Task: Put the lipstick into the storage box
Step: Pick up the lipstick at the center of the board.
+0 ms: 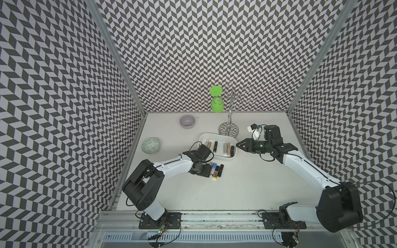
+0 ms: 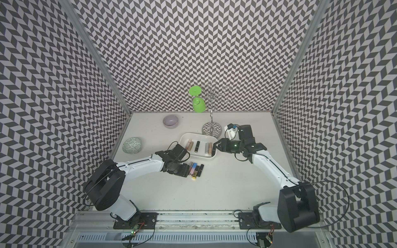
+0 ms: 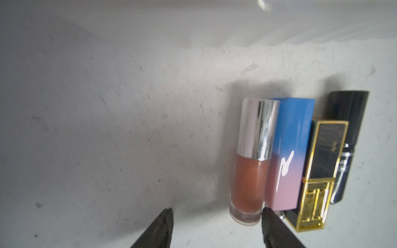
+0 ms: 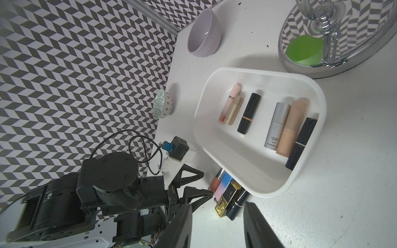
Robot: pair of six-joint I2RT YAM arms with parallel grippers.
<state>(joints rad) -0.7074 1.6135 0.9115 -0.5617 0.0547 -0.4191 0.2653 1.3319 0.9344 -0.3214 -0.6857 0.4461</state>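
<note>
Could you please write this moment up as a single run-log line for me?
left claw: open, straddling end of silver-capped peach gloss tube on table | right claw: open, empty | white shallow storage box: six lipsticks inside

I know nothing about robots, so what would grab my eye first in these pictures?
Black-and-white zigzag walls surround the table. Mid-table, a white storage box holds six lipsticks; a row of four lies just in front, the open left gripper beside it. A bright green cup hangs on a chrome stand at the back.
</note>
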